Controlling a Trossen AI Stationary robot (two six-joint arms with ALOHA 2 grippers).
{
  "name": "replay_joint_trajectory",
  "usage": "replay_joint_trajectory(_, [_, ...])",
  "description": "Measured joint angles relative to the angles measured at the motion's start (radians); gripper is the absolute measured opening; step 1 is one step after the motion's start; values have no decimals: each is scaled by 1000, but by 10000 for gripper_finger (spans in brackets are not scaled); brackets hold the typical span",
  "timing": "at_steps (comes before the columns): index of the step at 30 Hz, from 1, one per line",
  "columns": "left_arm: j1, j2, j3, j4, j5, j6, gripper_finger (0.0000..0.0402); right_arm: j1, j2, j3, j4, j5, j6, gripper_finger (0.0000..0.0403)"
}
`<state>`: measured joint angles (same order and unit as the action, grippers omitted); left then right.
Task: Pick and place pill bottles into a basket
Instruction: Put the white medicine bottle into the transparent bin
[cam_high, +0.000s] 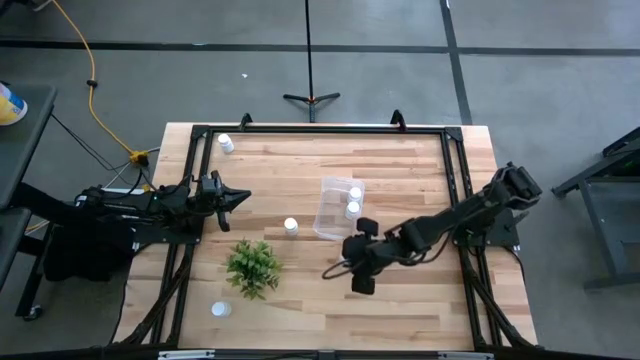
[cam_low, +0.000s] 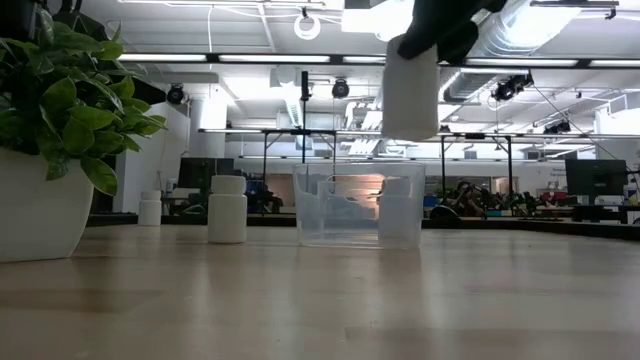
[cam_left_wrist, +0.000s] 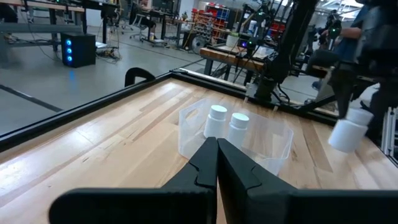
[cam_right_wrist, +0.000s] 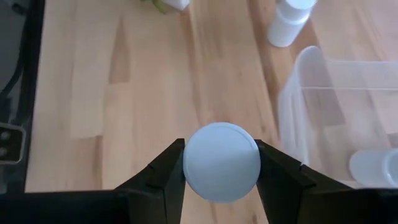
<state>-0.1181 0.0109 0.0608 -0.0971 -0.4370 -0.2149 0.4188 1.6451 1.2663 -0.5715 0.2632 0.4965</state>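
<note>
My right gripper (cam_high: 358, 250) is shut on a white pill bottle (cam_low: 410, 95), held above the table just on the near side of the clear bin (cam_high: 338, 208). Two white bottles (cam_high: 353, 200) stand in the bin; they also show in the left wrist view (cam_left_wrist: 227, 123). One bottle (cam_high: 290, 226) stands on the table left of the bin. Another (cam_high: 226, 143) stands at the far left and a third (cam_high: 220, 309) at the near left. My left gripper (cam_high: 238, 197) is shut and empty at the table's left side, pointing toward the bin. My right gripper pinches the bottle's upper end (cam_right_wrist: 222, 162) between its two fingers (cam_right_wrist: 171, 168), one on each side of the round top. The fingers come from above, pointing down. The bottle hangs below them about upright, its bottom (cam_low: 408, 132) lifted clear above the table.
A small green plant (cam_high: 252, 265) in a white pot (cam_low: 40, 215) stands near the front left of the middle. A black frame (cam_high: 320, 130) runs round the table's far and side edges. Bare wood lies on the near side of the bin and at the right.
</note>
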Motion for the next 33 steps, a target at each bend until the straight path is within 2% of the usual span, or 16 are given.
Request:
replay_joint_trajectory(13, [0,0,0,0,0,-26,46,-118,0,0,-1,-26,22,150])
replay_joint_trajectory(21, [0,0,0,1,0,-11,46,-189,0,0,9,27,40,150])
replay_joint_trajectory(33, [0,0,0,1,34,1,46,-279,0,0,-53,16,40,150])
